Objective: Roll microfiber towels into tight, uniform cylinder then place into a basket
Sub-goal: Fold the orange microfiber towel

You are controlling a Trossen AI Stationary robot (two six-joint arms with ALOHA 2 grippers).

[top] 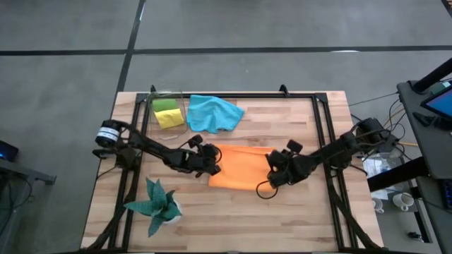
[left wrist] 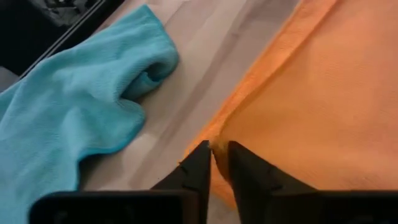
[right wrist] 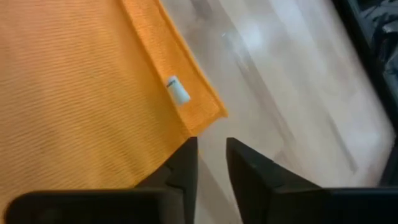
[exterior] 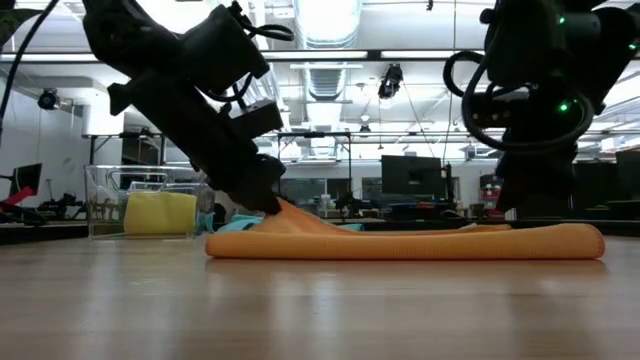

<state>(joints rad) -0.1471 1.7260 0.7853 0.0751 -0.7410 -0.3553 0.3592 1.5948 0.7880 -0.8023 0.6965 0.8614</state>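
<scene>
A pale wooden table point(top: 233, 219) carried a black metal frame point(top: 318, 127) and a potted plant point(top: 157, 204) at its near-left corner. At the far left stood the clear basket point(top: 157, 95) — inside it, a lime green towel point(top: 165, 104) and a yellow towel point(top: 170, 118); the low view showed only the yellow one through the wall. The blue towel point(top: 214, 113) lay crumpled just beside the basket. The orange towel point(top: 240, 168) lay flat mid-table. The left gripper point(left wrist: 214, 163) pinched the orange towel's edge. The right gripper point(right wrist: 211, 155) stood slightly parted at the opposite corner — only its wrist view showed a white tag point(right wrist: 178, 91) there.
</scene>
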